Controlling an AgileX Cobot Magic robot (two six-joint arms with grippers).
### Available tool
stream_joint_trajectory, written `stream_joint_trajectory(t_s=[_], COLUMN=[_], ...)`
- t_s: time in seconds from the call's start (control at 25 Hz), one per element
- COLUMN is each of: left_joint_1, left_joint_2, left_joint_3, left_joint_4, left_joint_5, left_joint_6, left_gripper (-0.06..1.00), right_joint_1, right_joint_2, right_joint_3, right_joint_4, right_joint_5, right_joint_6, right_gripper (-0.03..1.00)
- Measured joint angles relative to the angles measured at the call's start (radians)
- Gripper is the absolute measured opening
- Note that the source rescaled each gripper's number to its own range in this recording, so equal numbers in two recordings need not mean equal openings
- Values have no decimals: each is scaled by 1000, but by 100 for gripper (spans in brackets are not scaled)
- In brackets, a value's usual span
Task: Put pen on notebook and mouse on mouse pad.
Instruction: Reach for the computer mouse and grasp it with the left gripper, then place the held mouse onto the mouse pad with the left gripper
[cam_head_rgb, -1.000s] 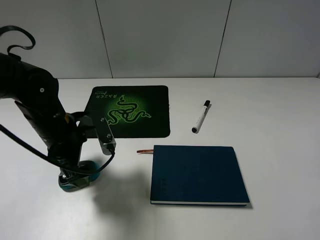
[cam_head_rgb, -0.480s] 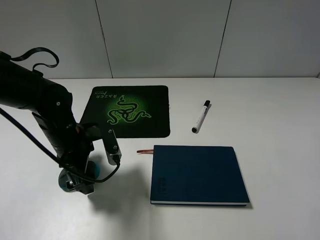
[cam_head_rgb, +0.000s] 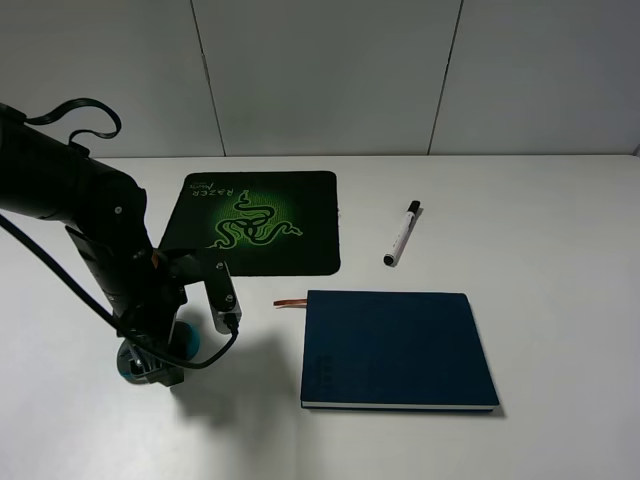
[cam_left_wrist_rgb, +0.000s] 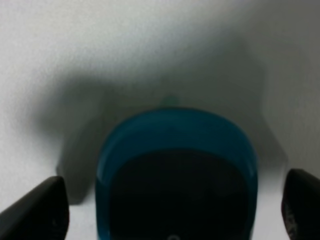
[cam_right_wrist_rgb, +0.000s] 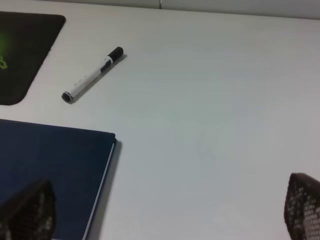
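1. Left pincer (cam_head_rgb: 150, 362) stands released over the mouse (cam_head_rgb: 186, 340). In the left wrist view its jaws are spread wide to either side of the teal body, and neither visibly touches it. I judge this to be the set-up for a grasp: lowered around the mouse, not yet closed.
2. The mouse (cam_left_wrist_rgb: 175, 165) sits on the bare table (cam_head_rgb: 560, 300) at the near left. It is nearer than the mouse pad (cam_head_rgb: 255, 222) and apart from it, so it needs lifting and carrying a short way farther.
3. The arm hides most of the mouse from above, so I cannot tell which way its long axis lies on the table. In the wrist view its rounded end points away from the camera and the jaws flank its narrow sides, which suits a grip across the width.
4. Right pincer (cam_right_wrist_rgb: 167, 215) is also released, with nothing between its jaws. It hangs over bare table to the right of the notebook (cam_head_rgb: 395, 348), probably waiting for its turn.
5. The pen (cam_head_rgb: 401, 235) lies flat, right of the mouse pad and just beyond the notebook's far edge, touching neither.
6. Its long axis runs near to far, leaning slightly right, with the black cap at the far end.
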Motion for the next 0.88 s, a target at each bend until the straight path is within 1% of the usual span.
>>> stream_joint_trajectory(t_s=[0.08, 0.16, 0.24, 0.32, 0.36, 0.88], left_joint_1=[0, 0, 0, 0, 0, 0], left_joint_2=[0, 0, 0, 0, 0, 0], left_joint_3=[0, 0, 0, 0, 0, 0], left_joint_4=[0, 0, 0, 1, 1, 1], left_joint_5=[0, 1, 1, 1, 1, -4], left_joint_6=[0, 0, 0, 0, 0, 0], left_gripper=[55, 45, 28, 4, 0, 0], right_joint_1=[0, 0, 0, 0, 0, 0], right_joint_2=[0, 0, 0, 0, 0, 0], right_joint_3=[0, 0, 0, 0, 0, 0], right_joint_4=[0, 0, 0, 0, 0, 0], right_joint_5=[0, 0, 0, 0, 0, 0], right_joint_6=[0, 0, 0, 0, 0, 0], right_gripper=[100, 100, 100, 100, 100, 100])
